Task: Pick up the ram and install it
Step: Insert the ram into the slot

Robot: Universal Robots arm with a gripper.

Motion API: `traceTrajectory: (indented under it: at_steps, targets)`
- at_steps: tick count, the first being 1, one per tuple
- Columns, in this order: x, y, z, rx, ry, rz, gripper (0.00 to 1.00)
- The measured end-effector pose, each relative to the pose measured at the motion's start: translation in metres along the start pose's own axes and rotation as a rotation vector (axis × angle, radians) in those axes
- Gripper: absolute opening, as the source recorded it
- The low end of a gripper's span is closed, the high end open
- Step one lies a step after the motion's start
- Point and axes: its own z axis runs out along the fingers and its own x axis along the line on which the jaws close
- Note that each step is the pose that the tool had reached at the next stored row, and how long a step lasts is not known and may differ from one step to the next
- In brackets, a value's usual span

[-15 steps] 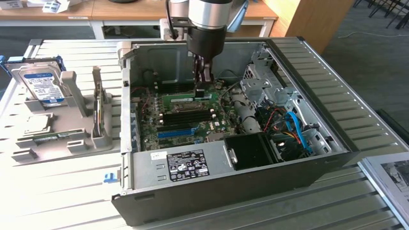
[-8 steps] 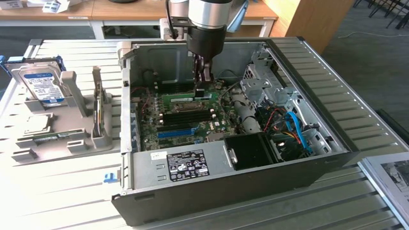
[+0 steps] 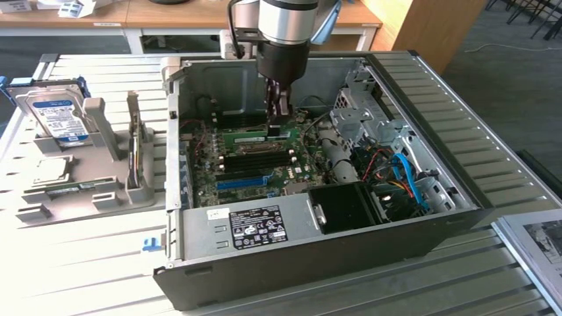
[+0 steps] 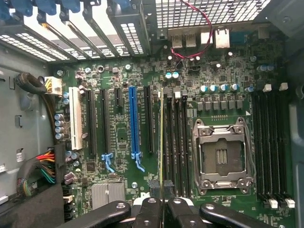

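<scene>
Ram (image 4: 161, 142) x1, edge-on, clenched btwn 2 fingers (image 4: 151, 213) at mobo (image 4: 118, 137); 1 CPU socket (image 4: 223, 159) near.

The ram (image 3: 246, 137) (thin, green) stands edgewise at the memory slots (image 4: 178, 142).

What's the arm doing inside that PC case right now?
The arm's gripper is down inside the open computer case, shut on the ram. In the wrist view the stick lies edge-on along the memory slots next to the empty CPU socket. Whether it is seated in a slot can't be told. A hard drive stands in the grey holder at the exterior view's left.
</scene>
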Motion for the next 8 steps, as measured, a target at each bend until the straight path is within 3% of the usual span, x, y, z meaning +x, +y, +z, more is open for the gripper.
traceTrajectory:
  at_steps: [8]
  targets:
    - [-0.0004, -0.0001, 0.0059, 0.0, 0.0, 0.0, 0.12]
